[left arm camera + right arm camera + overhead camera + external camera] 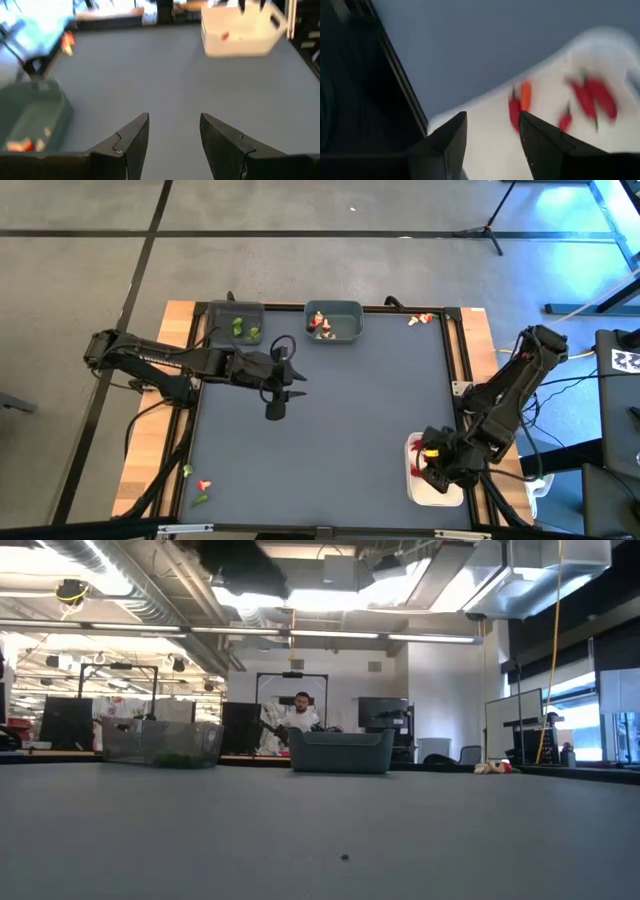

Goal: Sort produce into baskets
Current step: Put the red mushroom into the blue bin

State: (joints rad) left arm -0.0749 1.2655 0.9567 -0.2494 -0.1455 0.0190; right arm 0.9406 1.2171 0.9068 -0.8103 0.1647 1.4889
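Your left arm reaches in from the table's left side, elbow bent, its left gripper (277, 402) hanging mid-table with fingers spread. Your right arm folds back low at the near right corner, right gripper (432, 465) fingers parted.

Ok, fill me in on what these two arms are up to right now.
They are sorting toy produce into bins. The right gripper hangs over the white tray at the table's near right edge, its fingers apart, with red chili pieces lying in the tray below. The left gripper moves open above the bare middle of the table. Green pieces sit in the dark grey bin, pale and red ones in the grey-teal bin. A few pieces remain loose on the mat's near left corner, and more at its far right.
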